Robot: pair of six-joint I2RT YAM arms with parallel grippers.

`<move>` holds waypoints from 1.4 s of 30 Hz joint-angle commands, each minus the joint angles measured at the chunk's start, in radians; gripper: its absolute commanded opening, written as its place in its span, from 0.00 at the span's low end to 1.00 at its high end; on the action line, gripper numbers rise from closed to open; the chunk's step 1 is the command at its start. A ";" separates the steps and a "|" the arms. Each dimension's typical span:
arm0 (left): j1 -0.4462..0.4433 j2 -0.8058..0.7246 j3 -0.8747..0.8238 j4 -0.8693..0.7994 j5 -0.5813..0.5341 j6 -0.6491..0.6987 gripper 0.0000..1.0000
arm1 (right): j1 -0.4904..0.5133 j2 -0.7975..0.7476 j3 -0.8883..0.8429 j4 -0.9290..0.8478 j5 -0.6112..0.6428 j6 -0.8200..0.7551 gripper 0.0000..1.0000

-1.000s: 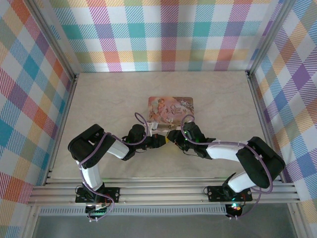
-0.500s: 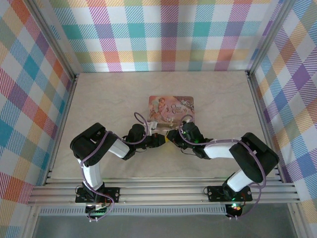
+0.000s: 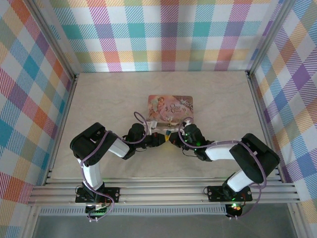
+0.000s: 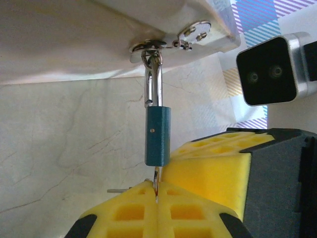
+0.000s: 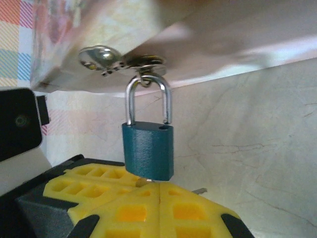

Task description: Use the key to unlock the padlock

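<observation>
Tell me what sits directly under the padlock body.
A thin silvery key blade sticks up to the padlock from between the left tool and its shut yellow pads. The keyhole and the key's head are covered.

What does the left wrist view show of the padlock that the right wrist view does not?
Left wrist: the padlock edge-on, its narrow side, and the key blade running into the shut left gripper. Right wrist: the padlock's broad blue face and the full arch of the shackle. Shared: the shackle hooked through the tin hasp.
</observation>
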 commanded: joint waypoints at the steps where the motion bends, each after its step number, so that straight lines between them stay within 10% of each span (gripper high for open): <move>1: -0.012 -0.032 0.018 0.057 0.030 0.049 0.01 | 0.008 -0.060 -0.003 -0.037 0.020 -0.065 0.00; 4: -0.012 -0.041 0.018 0.045 0.029 0.056 0.00 | 0.008 -0.098 -0.001 -0.101 0.057 -0.054 0.01; 15: -0.012 -0.041 0.017 0.065 0.049 0.053 0.00 | 0.005 -0.190 0.018 -0.241 0.123 -0.003 0.53; 42: 0.001 -0.007 0.060 0.092 0.154 0.024 0.00 | -0.091 0.174 0.043 0.302 -0.148 0.126 0.52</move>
